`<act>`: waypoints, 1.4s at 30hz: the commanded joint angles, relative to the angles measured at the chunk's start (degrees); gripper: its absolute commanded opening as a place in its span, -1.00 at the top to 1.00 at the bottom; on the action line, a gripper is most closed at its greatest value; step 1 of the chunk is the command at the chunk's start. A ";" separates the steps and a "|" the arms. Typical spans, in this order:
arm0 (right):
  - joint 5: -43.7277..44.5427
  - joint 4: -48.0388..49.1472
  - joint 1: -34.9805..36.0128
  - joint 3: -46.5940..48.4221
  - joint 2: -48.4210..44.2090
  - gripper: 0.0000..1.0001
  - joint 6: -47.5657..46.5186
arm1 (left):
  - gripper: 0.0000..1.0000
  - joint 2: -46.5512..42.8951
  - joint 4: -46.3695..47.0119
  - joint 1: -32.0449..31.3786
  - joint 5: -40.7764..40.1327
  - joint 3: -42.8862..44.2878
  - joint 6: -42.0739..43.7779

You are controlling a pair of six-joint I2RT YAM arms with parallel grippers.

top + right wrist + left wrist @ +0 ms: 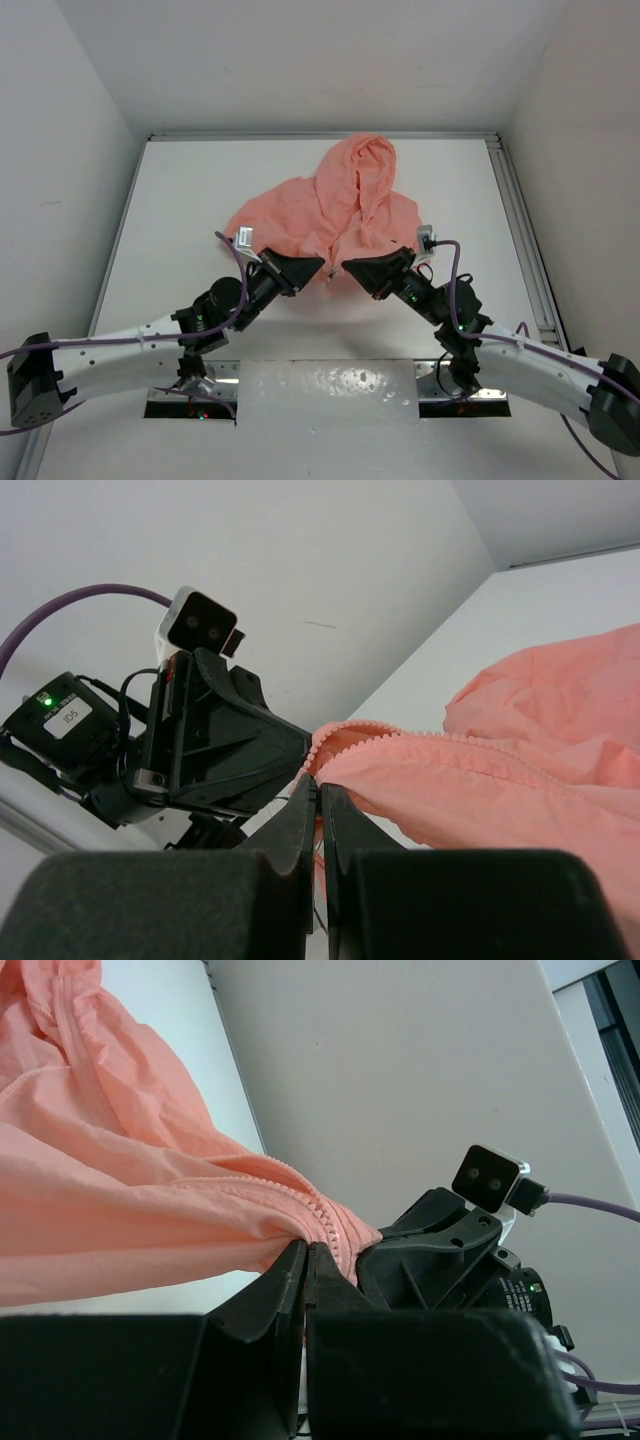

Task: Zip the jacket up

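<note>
The jacket (pixel 330 205) is seen crumpled on the white table (pixel 180 190), spread out beyond both grippers, with its hood (pixel 365 160) lying farthest from them. The left gripper (pixel 318 266) and the right gripper (pixel 347 267) are set tip to tip at the jacket's nearest edge, so close that only a small gap is seen from above between them. In the left wrist view, the left fingers (pixel 285 1285) are pressed together with only a thin slit between them, and a fold of pink fabric is clamped there. A row of zipper teeth (pixel 300 1192) is drawn taut from that pinch, up and off to the left of the fingers. The right gripper's black body is seen just to the right of the left fingertips, against the same bunched fabric. In the right wrist view, the right fingers (pixel 300 825) are likewise closed on the fabric edge. A second line of teeth is stretched away from those tips to their right, with the bulk of the garment heaped beyond it. The left gripper is seen just ahead of the right fingertips and slightly to their left, and a purple cable (pixel 90 605) is looped behind it. The fabric between the two pinches is held lifted off the table surface.
</note>
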 commanded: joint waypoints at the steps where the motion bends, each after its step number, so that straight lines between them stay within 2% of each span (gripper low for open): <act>1: -0.73 2.74 0.61 0.12 -0.31 1.00 0.17 | 1.00 0.38 3.02 -0.63 -0.43 0.33 -0.25; 14: -0.47 2.14 0.79 0.02 -0.66 1.00 -0.79 | 1.00 2.14 3.90 -0.63 -0.87 0.77 0.37; 22: 0.15 1.79 0.87 -0.33 -0.66 1.00 -1.32 | 1.00 0.29 3.90 -0.63 -2.36 -0.11 0.28; 42: 2.87 2.13 2.28 0.11 -0.66 1.00 -3.25 | 1.00 1.96 5.04 -0.72 -0.95 -0.02 0.37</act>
